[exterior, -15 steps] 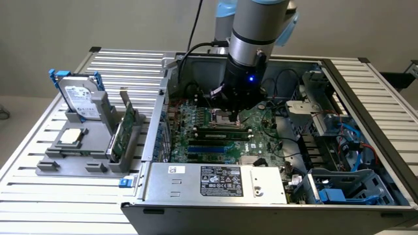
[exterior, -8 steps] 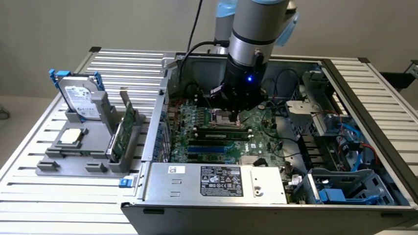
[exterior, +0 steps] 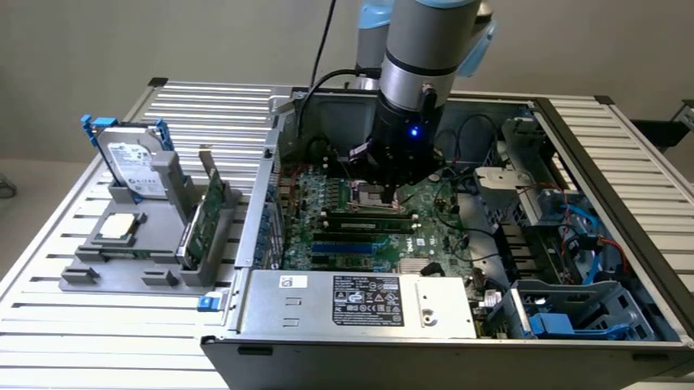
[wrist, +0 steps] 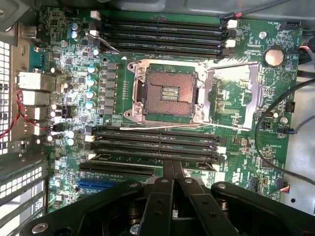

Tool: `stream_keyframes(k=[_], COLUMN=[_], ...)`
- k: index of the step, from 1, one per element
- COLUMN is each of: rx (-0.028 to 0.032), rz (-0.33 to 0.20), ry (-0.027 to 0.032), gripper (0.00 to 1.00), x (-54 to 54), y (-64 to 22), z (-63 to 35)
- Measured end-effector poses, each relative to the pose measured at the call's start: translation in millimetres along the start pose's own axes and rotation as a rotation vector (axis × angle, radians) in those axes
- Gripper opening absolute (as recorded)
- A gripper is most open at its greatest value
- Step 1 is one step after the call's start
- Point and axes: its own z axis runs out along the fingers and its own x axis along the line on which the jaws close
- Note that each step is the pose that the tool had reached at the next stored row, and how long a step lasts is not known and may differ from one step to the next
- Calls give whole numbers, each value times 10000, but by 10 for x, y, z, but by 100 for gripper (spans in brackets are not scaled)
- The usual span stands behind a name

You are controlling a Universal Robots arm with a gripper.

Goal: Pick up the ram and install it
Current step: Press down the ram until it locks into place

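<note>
Exterior view
- Arm: you see it come down from the top centre of the frame into the open computer case (exterior: pixel 325 325).
- Gripper (exterior: pixel 392 195): it hangs low over the motherboard (exterior: pixel 434 236), a little above the middle of the frame. From this side you cannot read its fingers.
- Ram (exterior: pixel 369 218): a long dark stick lying along the memory slots, just below the gripper in the frame and very close to it. You cannot tell from here whether they touch.
- Power supply (exterior: pixel 358 302): a grey box with a label, at the lower centre, inside the case.
- Fixture (exterior: pixel 109 276): a grey holder on the slatted table (exterior: pixel 65 325), at the exterior view's left, well apart from the gripper.
- Hard drive (exterior: pixel 136 166): silver with blue handles, standing upright in the fixture.
- Expansion card (exterior: pixel 201 223): green, on edge in the fixture, beside the case wall.

Wrist view
- Gripper (wrist: pixel 173 169): the two black fingers are drawn together with barely a slit between them, and you see nothing gripped.
- Nearest memory slots (wrist: pixel 155 142): a bank of four between the fingertips and the CPU socket (wrist: pixel 167 93). The tips sit right at the outermost slot. You cannot pick the stick out from the slots here.
- Far memory slots (wrist: pixel 162 37): a second bank beyond the socket.
- Coin battery (wrist: pixel 273 56): round and silver, beside the far bank.
</note>
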Motion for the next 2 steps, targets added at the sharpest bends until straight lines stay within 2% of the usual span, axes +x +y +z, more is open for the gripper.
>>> stream_keyframes(k=[2], rx=[0], rz=[0], ry=[0], gripper=[11], x=[0], y=[0], z=[0])
